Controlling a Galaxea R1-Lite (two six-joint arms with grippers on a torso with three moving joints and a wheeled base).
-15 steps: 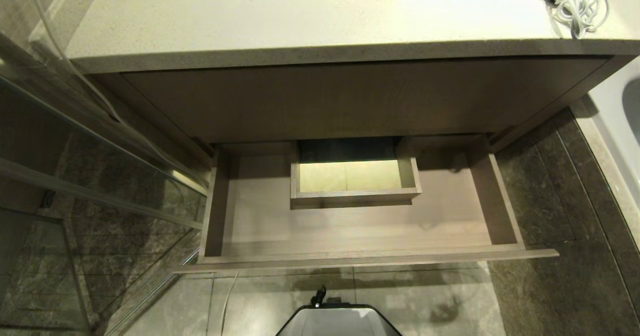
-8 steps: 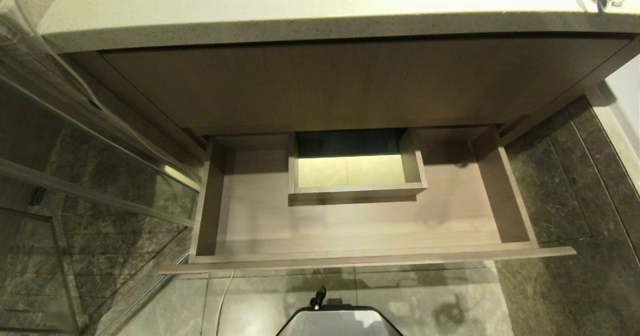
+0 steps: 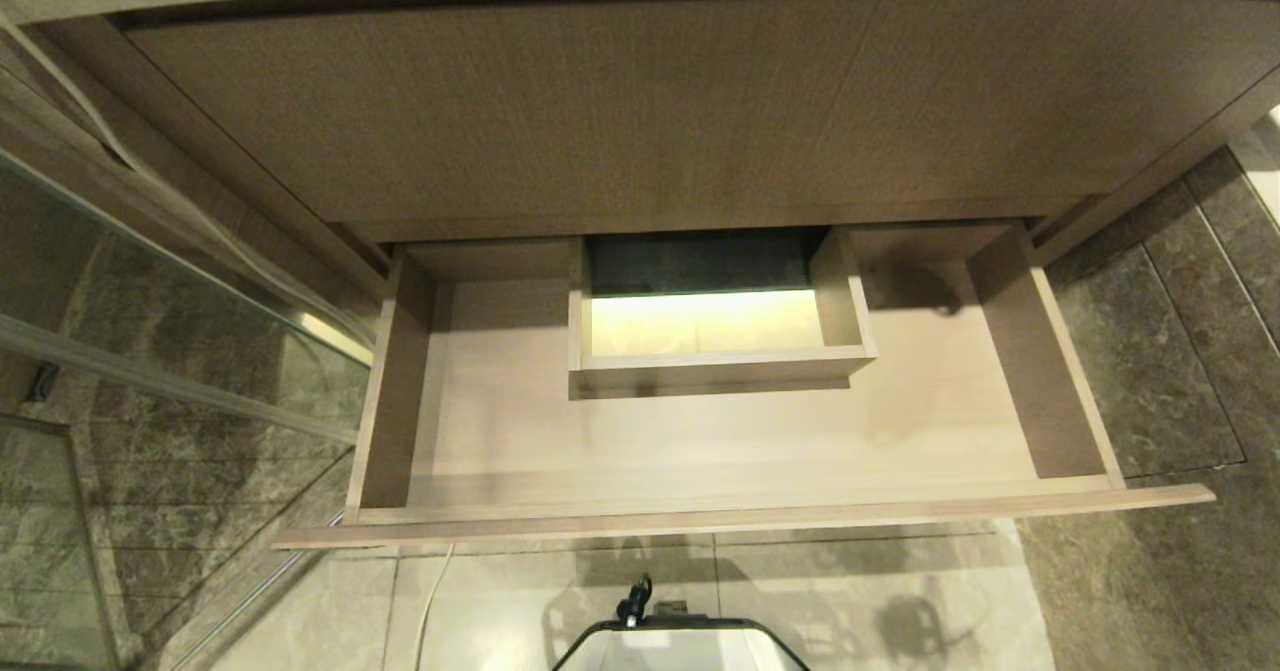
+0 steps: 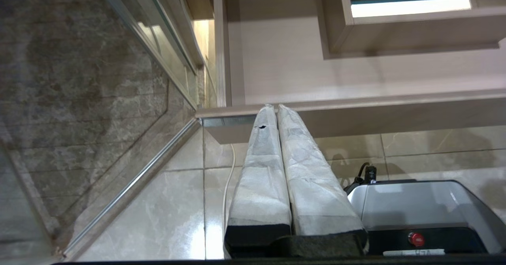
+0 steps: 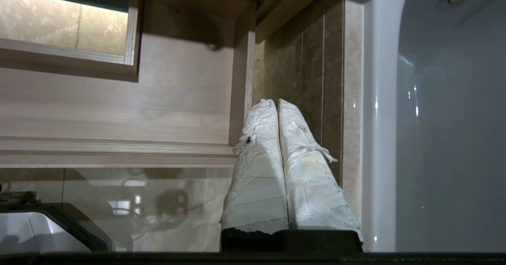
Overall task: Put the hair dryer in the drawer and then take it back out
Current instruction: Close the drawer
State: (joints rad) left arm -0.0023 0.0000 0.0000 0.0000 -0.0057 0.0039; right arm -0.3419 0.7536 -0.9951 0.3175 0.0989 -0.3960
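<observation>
Standing open: drawer [image 3: 480,431], floor bare along front and sides. Blocking centre rear: cut-out box [image 3: 715,366]. Overhanging at frame top: cabinet panel [image 3: 640,111].

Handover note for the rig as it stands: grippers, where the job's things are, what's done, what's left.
Left gripper: shut, empty, in front of the drawer's front edge, near its left end.
Right gripper: shut, empty, by the drawer's right front corner, next to the bathtub.
Drawer: pulled fully open under the vanity, nothing lying on its floor; only the central cut-out box inside.
Hair dryer: not in any current view.
Done: drawer is open.
Left, judging by the empty drawer and empty grippers: locate the dryer, place it in the drawer, take it out again. Whether one cycle has already run cannot be told.
</observation>
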